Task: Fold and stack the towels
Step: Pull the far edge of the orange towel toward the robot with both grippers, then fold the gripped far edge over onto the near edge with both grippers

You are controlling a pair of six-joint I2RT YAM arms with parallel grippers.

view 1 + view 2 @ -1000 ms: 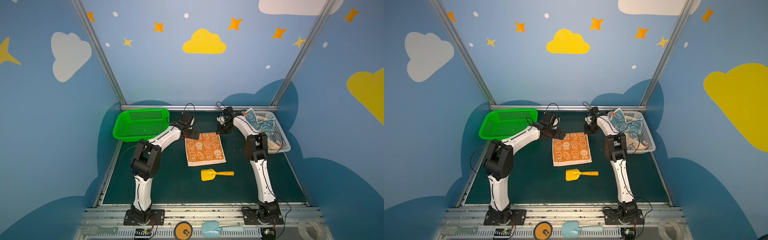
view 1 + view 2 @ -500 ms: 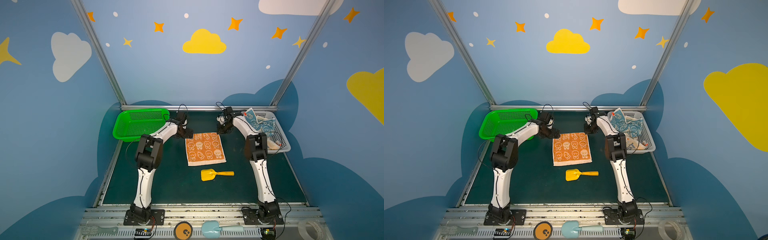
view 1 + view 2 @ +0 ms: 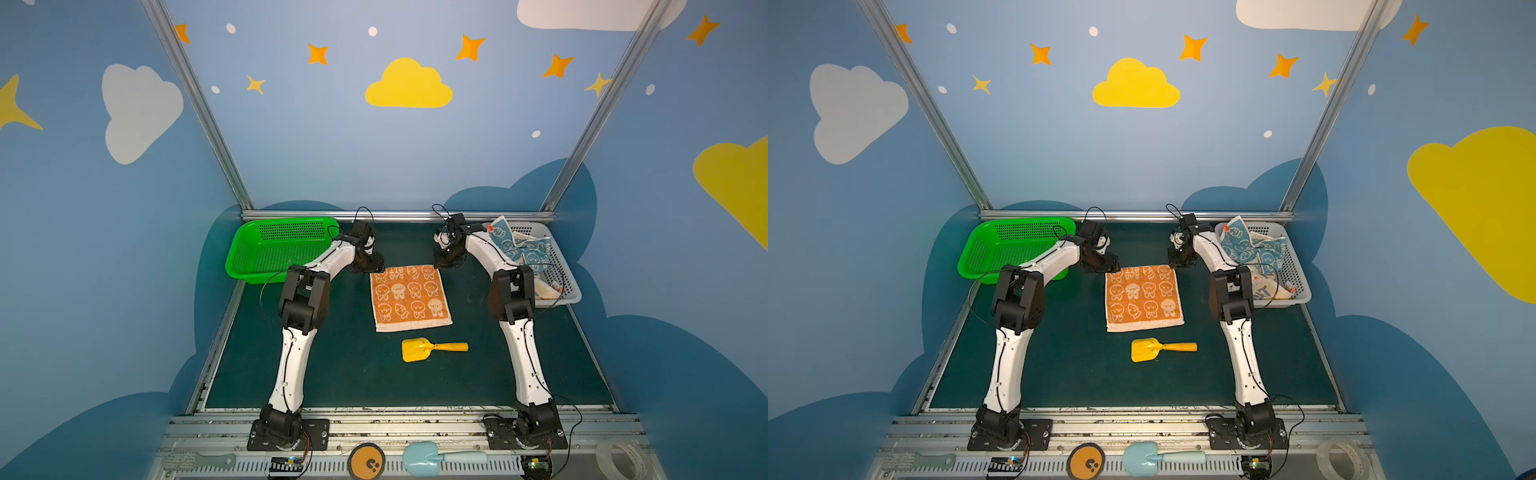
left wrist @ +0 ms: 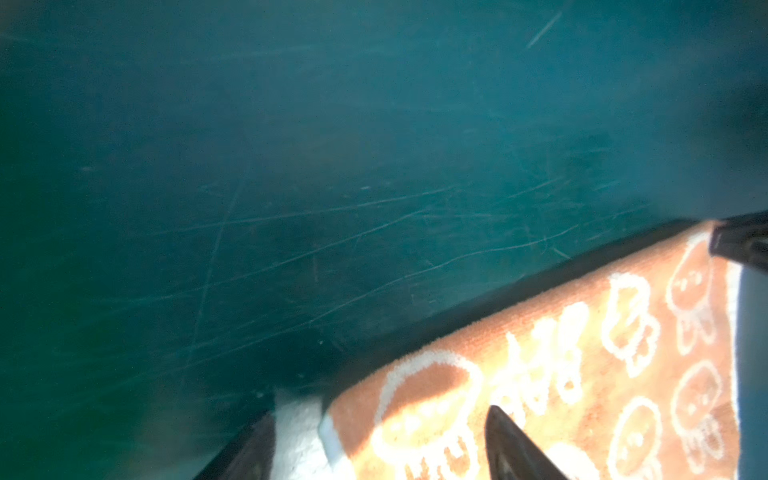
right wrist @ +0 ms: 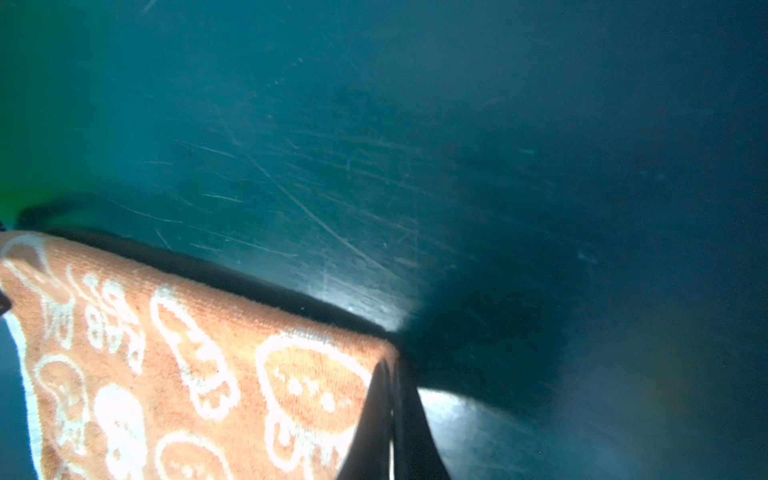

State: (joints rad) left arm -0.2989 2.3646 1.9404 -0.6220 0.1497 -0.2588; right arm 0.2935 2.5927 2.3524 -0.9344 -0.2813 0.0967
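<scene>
In both top views the orange towel (image 3: 409, 297) lies spread flat in the middle of the table (image 3: 332, 374), with no fold in it. The left tool (image 3: 371, 265) and the right tool (image 3: 444, 261) sit at its two far corners. The blue-faced towel (image 3: 513, 249) and the lettered towel (image 3: 1264, 289) lie crumpled in the grey basket (image 3: 570, 298). A yellow toy shovel (image 3: 432, 348) rests just beyond the orange towel's near edge.

In the left wrist view the left tool's jaws stand apart, one on each side of a towel corner (image 4: 582, 374), and have not closed on it.

In the right wrist view the right tool (image 5: 392, 415) is pinched tight on the other far corner. A dark shadow beneath suggests that edge is slightly raised.

The task looks barely begun. One corner is gripped and the other is only bracketed. The first fold, the two basket towels and the stacking all remain.
</scene>
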